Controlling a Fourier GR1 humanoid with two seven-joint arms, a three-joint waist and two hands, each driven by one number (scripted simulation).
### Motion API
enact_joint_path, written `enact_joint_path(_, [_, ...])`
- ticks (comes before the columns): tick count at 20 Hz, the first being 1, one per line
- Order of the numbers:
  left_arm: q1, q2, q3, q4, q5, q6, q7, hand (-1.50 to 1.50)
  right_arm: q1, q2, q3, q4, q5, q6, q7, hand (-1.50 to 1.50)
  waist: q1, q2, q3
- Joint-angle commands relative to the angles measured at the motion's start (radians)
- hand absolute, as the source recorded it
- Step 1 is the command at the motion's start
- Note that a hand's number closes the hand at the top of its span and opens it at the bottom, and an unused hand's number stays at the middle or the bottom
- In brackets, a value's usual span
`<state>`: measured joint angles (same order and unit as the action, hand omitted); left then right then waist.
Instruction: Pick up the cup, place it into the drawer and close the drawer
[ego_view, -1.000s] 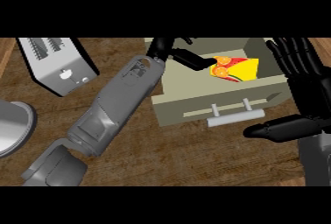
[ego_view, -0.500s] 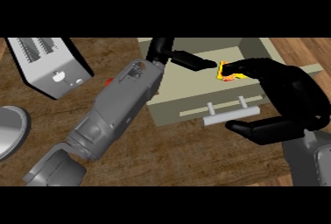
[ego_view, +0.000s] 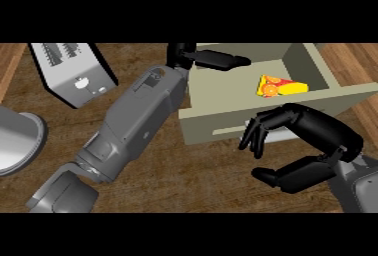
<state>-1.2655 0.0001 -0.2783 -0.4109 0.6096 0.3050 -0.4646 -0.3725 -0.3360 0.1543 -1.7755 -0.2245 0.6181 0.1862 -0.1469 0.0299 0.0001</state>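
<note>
The cup (ego_view: 280, 86), yellow with red and orange marks, lies on its side inside the open beige drawer (ego_view: 221, 112), near its right wall. No hand touches it. My right hand (ego_view: 310, 132) hangs in front of the drawer's front panel with bent, relaxed fingers, the thumb spread below, holding nothing. It covers most of the drawer handle (ego_view: 227, 131). My left hand (ego_view: 210, 57) reaches over the drawer's back left corner, fingers stretched out and empty, its grey forearm crossing the counter.
A silver toaster (ego_view: 74, 75) stands at the back left. A round metal pot (ego_view: 15, 142) sits at the left edge. Wooden counter (ego_view: 192, 175) shows in front of the drawer and to its right.
My right hand let go of the cup and drew back from over the drawer to its front panel. The cup now lies in the drawer. The left hand stayed by the drawer's back.
</note>
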Motion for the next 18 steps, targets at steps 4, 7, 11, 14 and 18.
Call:
enact_joint_path(4, [0.002,0.000,0.015,0.021,0.059,0.010,-0.022,-1.50,0.061,-0.084,0.075,-0.025,0.354,-0.037,-0.056,-1.50,0.077,-0.013,0.001])
enact_joint_path(7, [0.024,0.000,0.044,0.009,0.058,-0.038,-0.063,-1.50,0.134,-0.046,0.123,0.059,0.496,-0.137,-0.110,-1.50,0.124,-0.019,0.001])
enact_joint_path(11, [0.080,0.015,0.043,-0.024,0.058,-0.080,-0.067,-1.50,0.089,-0.006,0.194,0.278,0.624,-0.205,-0.181,-1.50,0.162,-0.022,0.001])
enact_joint_path(14, [0.153,0.029,0.036,-0.057,0.065,-0.099,-0.110,-1.50,0.044,-0.017,0.209,0.489,0.685,-0.230,-0.305,-1.50,0.184,-0.019,0.001])
enact_joint_path(18, [0.231,0.030,0.032,-0.103,0.056,-0.098,-0.148,-1.50,-0.111,0.038,0.203,0.751,0.752,-0.281,-0.358,1.50,0.200,-0.019,0.001])
